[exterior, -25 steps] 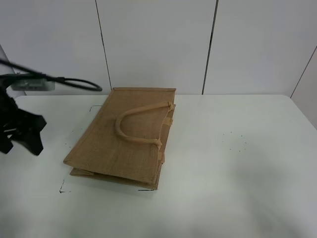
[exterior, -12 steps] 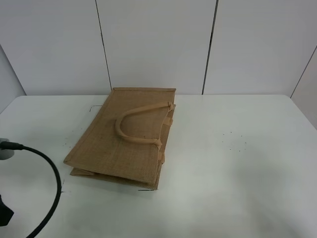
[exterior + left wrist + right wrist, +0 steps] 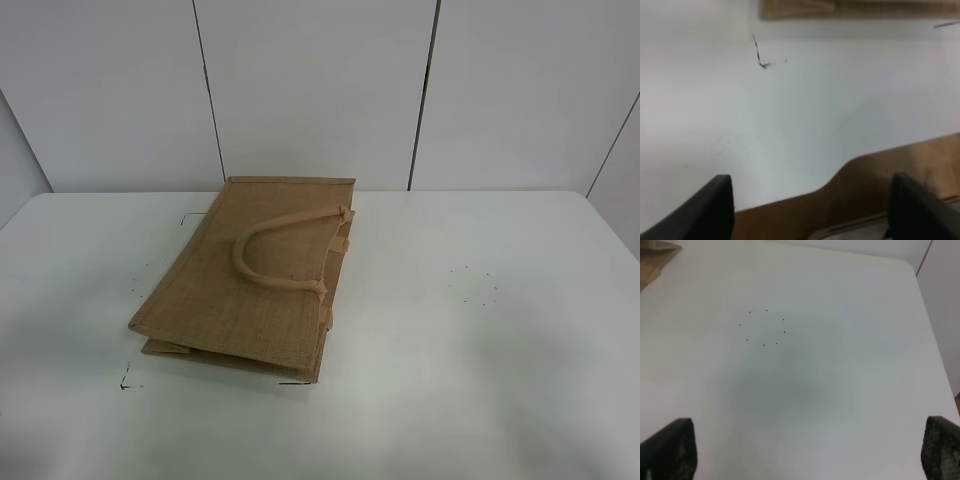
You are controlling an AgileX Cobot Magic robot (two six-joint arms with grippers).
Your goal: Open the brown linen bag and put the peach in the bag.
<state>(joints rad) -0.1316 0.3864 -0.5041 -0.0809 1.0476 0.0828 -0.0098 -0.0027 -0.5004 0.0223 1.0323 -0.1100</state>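
Observation:
The brown linen bag (image 3: 255, 275) lies flat and closed on the white table (image 3: 480, 340), left of centre, one loop handle (image 3: 275, 250) resting on top. Its edge shows in the left wrist view (image 3: 840, 7) and a corner in the right wrist view (image 3: 652, 255). The peach is out of view in every frame. Neither arm shows in the exterior high view. My left gripper (image 3: 810, 205) is open and empty, near the table's front edge. My right gripper (image 3: 810, 455) is open and empty above bare table.
A black corner mark (image 3: 125, 380) is drawn near the bag's front left, also in the left wrist view (image 3: 760, 55). A ring of small black dots (image 3: 475, 285) lies on the right side, also in the right wrist view (image 3: 765, 327). A wooden edge (image 3: 880, 175) shows below the table's front.
The left arm, at the left side of the table a second ago, has dropped down and out of the exterior high view. The bag has not moved.

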